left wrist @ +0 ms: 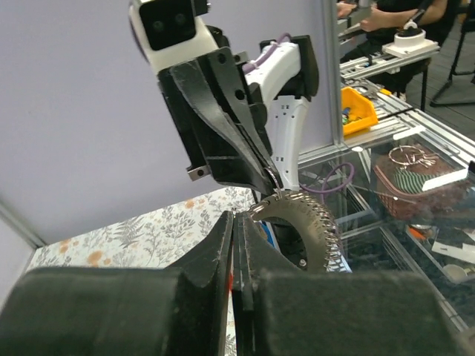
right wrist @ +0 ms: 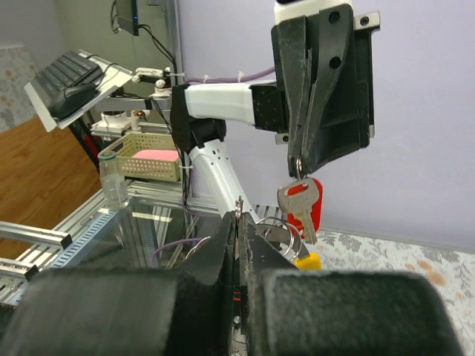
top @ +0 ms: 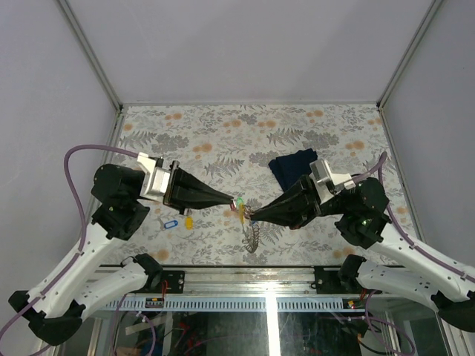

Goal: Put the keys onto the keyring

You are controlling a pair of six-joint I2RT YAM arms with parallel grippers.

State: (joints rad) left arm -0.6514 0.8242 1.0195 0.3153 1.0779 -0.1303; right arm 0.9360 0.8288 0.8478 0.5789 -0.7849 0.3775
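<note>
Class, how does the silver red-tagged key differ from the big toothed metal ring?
The silver red-tagged key hangs from the left gripper; the toothed silvery ring is pinched by the right gripper. The key is small and flat, the ring wider with a toothed rim. Both are silvery metal.

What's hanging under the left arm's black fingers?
A silver key and red tag dangle beneath the left fingers. What they pinch is hidden between them.

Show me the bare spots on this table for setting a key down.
Free: the far strip of the table beyond the navy cloth. Crowded: the middle, where the left gripper and right gripper meet at the keyring, and near left, around the blue-tagged key.
</note>
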